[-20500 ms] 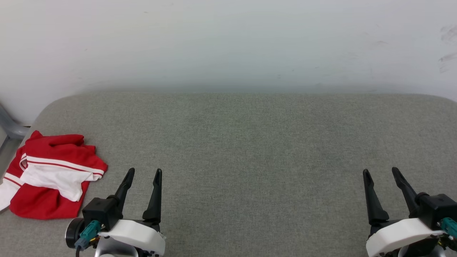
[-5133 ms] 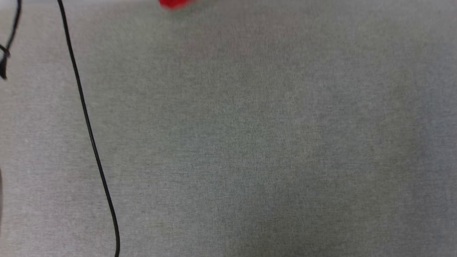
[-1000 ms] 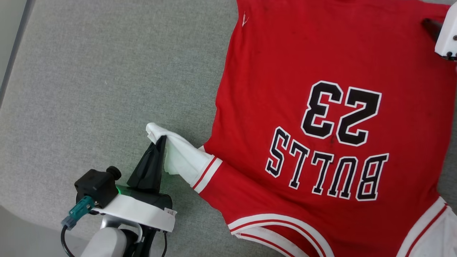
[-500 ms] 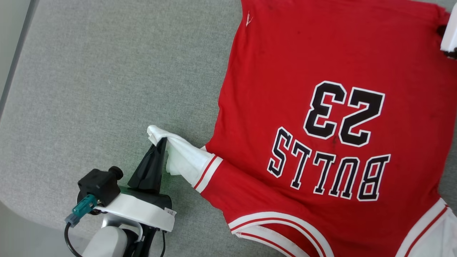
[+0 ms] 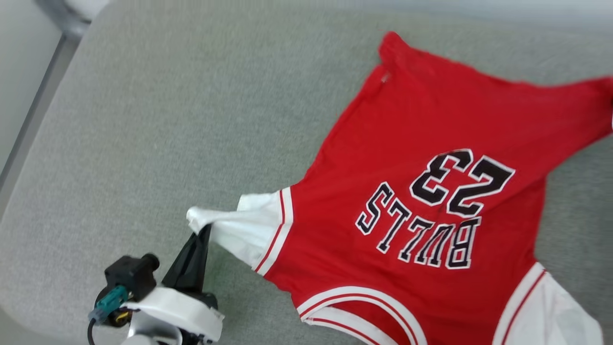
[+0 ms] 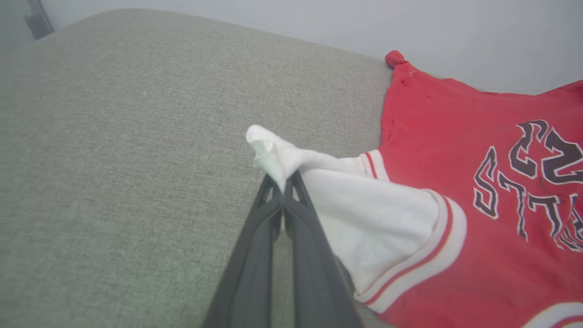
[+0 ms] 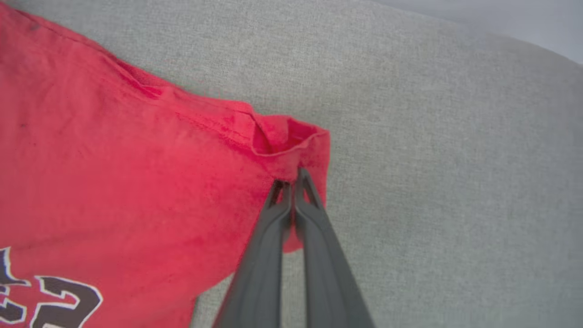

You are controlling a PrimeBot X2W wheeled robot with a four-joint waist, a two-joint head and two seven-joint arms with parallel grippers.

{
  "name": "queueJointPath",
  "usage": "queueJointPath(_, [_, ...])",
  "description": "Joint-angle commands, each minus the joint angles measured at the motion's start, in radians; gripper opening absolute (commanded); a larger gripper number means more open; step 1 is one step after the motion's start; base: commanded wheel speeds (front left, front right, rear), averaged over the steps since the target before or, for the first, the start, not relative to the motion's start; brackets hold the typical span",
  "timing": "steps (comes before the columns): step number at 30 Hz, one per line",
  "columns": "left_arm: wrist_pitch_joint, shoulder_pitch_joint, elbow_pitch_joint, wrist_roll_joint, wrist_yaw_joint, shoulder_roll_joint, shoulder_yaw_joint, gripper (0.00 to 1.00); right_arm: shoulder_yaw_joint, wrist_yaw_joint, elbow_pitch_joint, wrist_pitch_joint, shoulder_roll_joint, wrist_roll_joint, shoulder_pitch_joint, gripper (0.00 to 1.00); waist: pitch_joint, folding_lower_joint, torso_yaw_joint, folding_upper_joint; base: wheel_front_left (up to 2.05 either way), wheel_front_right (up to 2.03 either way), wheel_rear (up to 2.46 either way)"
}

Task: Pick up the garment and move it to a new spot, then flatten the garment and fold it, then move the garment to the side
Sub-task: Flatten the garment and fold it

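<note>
My head camera looks steeply down on the grey fabric surface (image 5: 143,120), slightly tilted, and takes in most of the garment (image 5: 421,158), with the left pincer (image 5: 201,234) at lower left. The left wrist camera sits low and close, facing along that pincer toward a pale wall (image 6: 273,18). It shares the white sleeve (image 6: 364,205) and the lettering (image 6: 524,196) with the head view. The right wrist camera looks down, close, along the right pincer (image 7: 294,180) at a red corner, and shares the numerals (image 7: 54,296) with the head view.

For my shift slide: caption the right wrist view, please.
Right gripper, jaws shut on a red corner of the garment, over the grey padded surface.
</note>
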Motion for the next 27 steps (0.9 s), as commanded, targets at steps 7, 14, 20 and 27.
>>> queueJointPath(7, [0.039, 0.090, -0.017, -0.015, 0.043, 0.035, 0.023, 0.00, -0.011, -0.001, -0.229, 0.014, -0.075, 0.146, 0.323, 0.00, -0.164, 0.0001, -0.098, 0.0000, 0.00, 0.00, 0.00])
queueJointPath(14, [0.065, 0.167, -0.030, -0.030, 0.076, 0.058, 0.041, 0.00, -0.158, -0.001, -0.485, -0.004, -0.015, 0.190, 0.720, 0.00, -0.253, 0.0001, -0.158, 0.0000, 0.00, 0.00, 0.00])
queueJointPath(20, [0.096, 0.222, -0.035, -0.034, 0.095, 0.077, 0.041, 0.00, -0.276, -0.001, -0.686, -0.003, 0.120, 0.186, 1.027, 0.00, -0.307, 0.0001, -0.196, 0.0000, 0.00, 0.00, 0.00])
queueJointPath(27, [0.133, 0.249, -0.057, -0.038, 0.110, 0.090, 0.031, 0.00, -0.342, -0.001, -0.805, -0.001, 0.291, 0.163, 1.278, 0.00, -0.339, 0.0001, -0.219, 0.0000, 0.00, 0.00, 0.00])
